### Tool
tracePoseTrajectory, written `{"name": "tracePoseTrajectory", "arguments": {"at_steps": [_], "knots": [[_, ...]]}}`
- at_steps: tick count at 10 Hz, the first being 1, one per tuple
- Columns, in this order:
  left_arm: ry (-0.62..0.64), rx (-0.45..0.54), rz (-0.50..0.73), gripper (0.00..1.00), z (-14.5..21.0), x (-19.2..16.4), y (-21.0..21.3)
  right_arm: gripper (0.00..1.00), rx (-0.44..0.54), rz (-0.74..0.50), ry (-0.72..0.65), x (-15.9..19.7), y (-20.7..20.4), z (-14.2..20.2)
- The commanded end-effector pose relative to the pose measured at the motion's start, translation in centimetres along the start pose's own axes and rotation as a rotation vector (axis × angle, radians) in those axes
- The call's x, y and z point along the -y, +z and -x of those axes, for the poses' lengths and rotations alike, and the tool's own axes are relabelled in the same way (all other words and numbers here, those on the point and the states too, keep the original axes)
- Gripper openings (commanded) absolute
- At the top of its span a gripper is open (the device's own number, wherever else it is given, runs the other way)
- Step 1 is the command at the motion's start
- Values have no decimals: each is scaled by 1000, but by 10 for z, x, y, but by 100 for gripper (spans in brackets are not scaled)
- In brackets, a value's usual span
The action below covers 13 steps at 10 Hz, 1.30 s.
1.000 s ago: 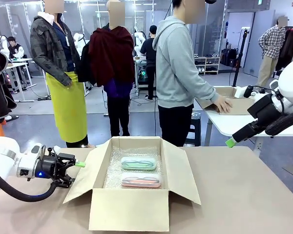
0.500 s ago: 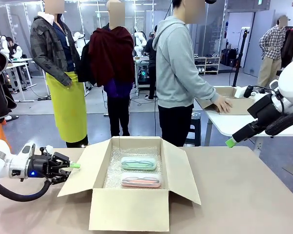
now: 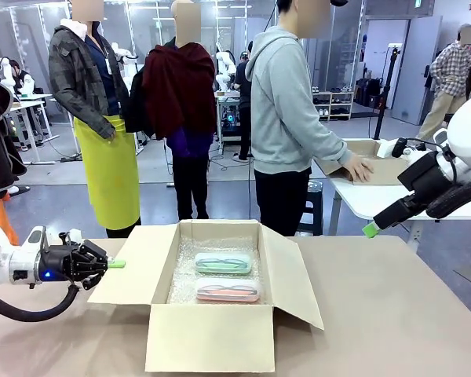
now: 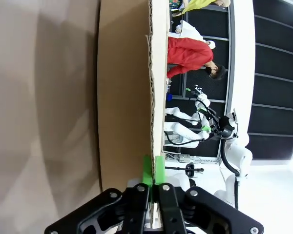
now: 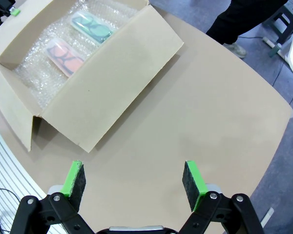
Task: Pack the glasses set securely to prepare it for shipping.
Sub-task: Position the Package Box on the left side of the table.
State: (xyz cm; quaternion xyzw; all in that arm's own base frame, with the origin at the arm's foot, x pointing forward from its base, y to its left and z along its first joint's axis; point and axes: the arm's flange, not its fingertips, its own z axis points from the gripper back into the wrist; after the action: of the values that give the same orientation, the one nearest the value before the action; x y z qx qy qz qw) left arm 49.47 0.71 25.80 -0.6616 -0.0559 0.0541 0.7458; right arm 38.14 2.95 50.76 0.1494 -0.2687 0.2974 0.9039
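Note:
The glasses set lies in an open cardboard box [image 3: 209,339] on bubble wrap: a mint-green case [image 3: 222,263] at the far side and a pale pink case [image 3: 228,290] nearer me. My left gripper [image 3: 115,264] is shut on the edge of the box's left flap [image 3: 133,267]. In the left wrist view the green fingertips [image 4: 146,171] pinch that flap's edge [image 4: 124,97]. High at the right, my right gripper [image 3: 370,229] hangs open and holds nothing. The right wrist view looks down past that gripper [image 5: 134,179] at the mint-green case [image 5: 92,26], the pink case [image 5: 63,57] and the box [image 5: 122,73].
The brown table [image 3: 392,314] is bare to the right of the box. A person in a grey hoodie [image 3: 286,118] stands beyond the far edge, hands on another cardboard box [image 3: 377,166] on a white table at the back right.
My left gripper has moved left with the flap edge in it, drawing the left flap further outward. The right arm has not moved.

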Motion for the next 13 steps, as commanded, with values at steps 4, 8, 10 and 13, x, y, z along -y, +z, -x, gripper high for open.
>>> {"name": "tracePoseTrajectory", "arguments": {"at_steps": [4,8,10,13], "knots": [[0,0,0,0,0,0,0,100,-5,3,-2,-1,1,-1],[0,-4,-3,2,0,-1,-1,100,-5,3,-2,-1,1,-1],[35,-56,6,2,-13,1,45,100,-5,3,-2,-1,1,-1],[40,-19,52,2,-25,-3,126,100,-5,3,-2,-1,1,-1]]}}
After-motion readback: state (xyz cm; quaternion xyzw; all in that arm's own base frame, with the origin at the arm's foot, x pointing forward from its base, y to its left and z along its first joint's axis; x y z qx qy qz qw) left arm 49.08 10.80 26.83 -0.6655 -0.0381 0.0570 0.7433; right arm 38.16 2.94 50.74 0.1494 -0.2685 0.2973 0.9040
